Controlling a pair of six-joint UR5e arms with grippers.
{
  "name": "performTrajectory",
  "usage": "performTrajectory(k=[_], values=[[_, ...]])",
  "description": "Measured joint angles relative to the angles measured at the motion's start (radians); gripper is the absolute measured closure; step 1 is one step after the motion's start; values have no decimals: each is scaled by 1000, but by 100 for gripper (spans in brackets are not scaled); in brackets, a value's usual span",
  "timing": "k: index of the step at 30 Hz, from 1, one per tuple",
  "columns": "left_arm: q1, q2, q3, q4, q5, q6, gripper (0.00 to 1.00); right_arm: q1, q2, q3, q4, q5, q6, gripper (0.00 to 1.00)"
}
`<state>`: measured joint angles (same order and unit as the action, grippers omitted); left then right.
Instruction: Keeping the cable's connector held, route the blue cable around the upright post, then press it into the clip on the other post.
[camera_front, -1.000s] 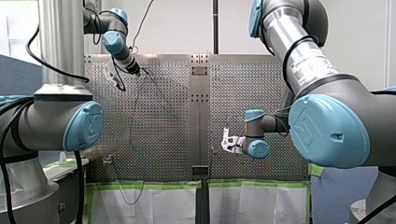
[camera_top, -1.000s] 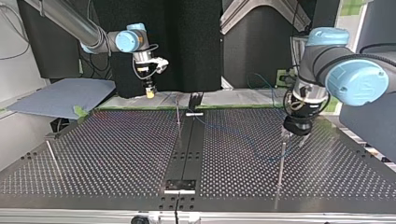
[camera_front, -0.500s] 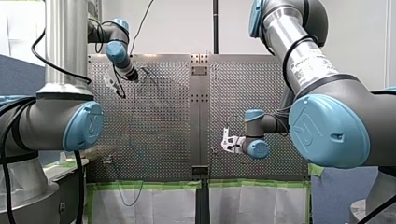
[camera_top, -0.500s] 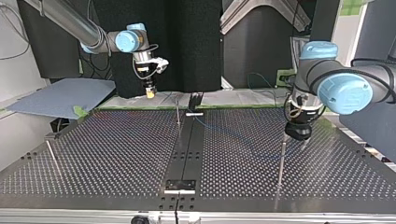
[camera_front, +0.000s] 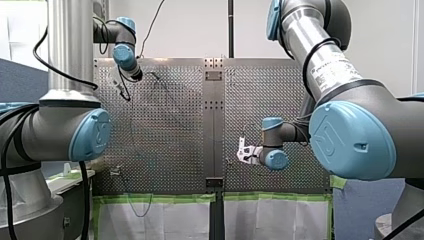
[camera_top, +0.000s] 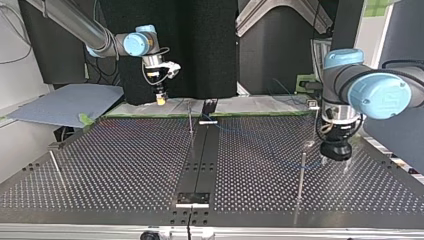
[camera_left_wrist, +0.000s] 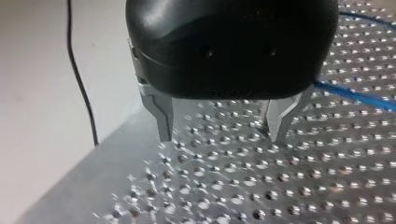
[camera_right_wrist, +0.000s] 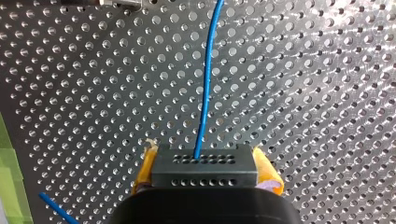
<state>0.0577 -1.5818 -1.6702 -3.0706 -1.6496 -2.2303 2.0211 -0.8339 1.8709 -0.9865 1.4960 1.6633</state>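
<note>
Connector (camera_right_wrist: 204, 173) clamped in right pincer (camera_right_wrist: 208, 164); left pincer (camera_left_wrist: 221, 134) spread, empty; arm label (camera_front: 332, 72) unreadable.

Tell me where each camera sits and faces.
Front: behind, looking over the table; my left arm, my right arm flank it.
Top: across the table, facing them.
Left wrist: looks past my open left claw onto the table.
Right wrist: looks past my right claw, shut on the connector.
Both wrist views show the blue cable.
</note>
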Motion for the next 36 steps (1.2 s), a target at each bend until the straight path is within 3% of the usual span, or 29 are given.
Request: performTrajectory(k=[7, 18, 29, 36], values=[[3, 0, 29, 46, 31, 27, 0, 0, 0, 0, -1, 1, 0, 100], [5, -3, 115, 49, 49, 34, 0, 0, 0, 0, -1, 1, 1, 100], [2, -58, 138, 61, 78, 38, 0, 0, 0, 0, 0, 1, 1, 100], [3, -96, 155, 64, 74, 44, 0, 0, 0, 0, 2, 1, 0, 100]])
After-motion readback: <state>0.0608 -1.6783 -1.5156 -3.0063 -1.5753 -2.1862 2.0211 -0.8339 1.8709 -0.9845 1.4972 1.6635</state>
